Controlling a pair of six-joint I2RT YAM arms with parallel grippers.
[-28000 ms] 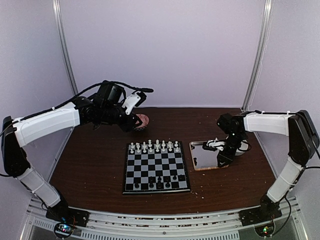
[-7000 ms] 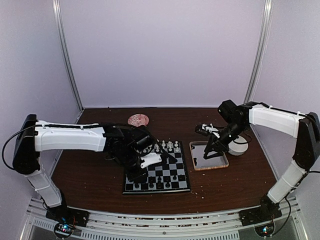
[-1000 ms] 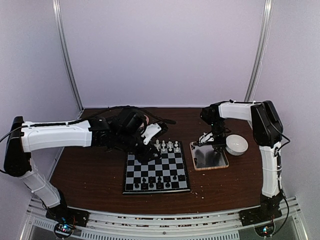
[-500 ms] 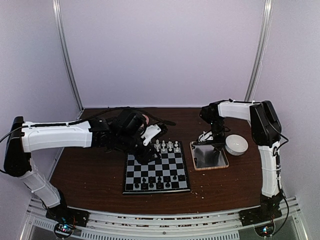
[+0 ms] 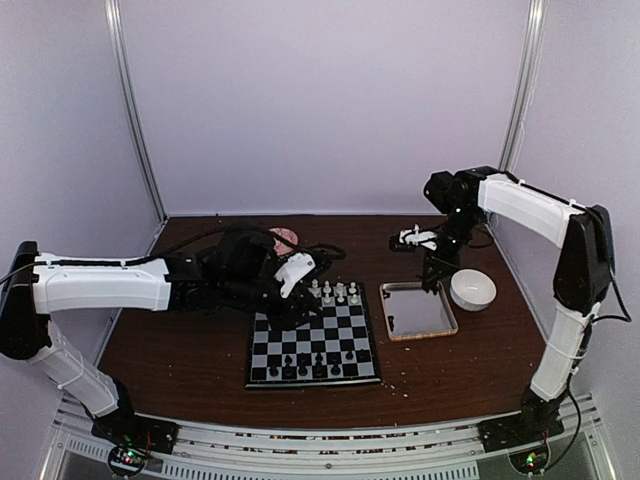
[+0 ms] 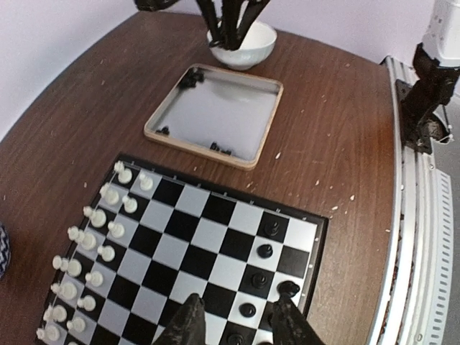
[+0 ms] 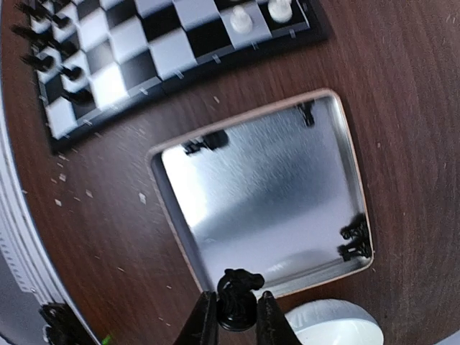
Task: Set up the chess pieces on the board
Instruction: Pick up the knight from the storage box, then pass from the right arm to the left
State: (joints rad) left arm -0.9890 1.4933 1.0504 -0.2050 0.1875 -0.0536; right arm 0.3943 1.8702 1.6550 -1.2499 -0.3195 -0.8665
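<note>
The board lies at the table's middle. White chess pieces stand along its far rows and black ones along its near rows. My left gripper hovers over the board's far left part, open, with nothing between its fingers; black pieces stand on squares below. My right gripper is shut on a black knight, held above the wooden-rimmed tray. From above, the right gripper hangs over the tray's far right.
A few black pieces still lie in the tray's corners. A white bowl sits right of the tray. A patterned bowl stands behind the left arm. Pale crumbs dot the brown table.
My right gripper has shut on a black knight and lifted it up out of the tray, the arm swinging higher. My left arm has moved over the board and stays open.
</note>
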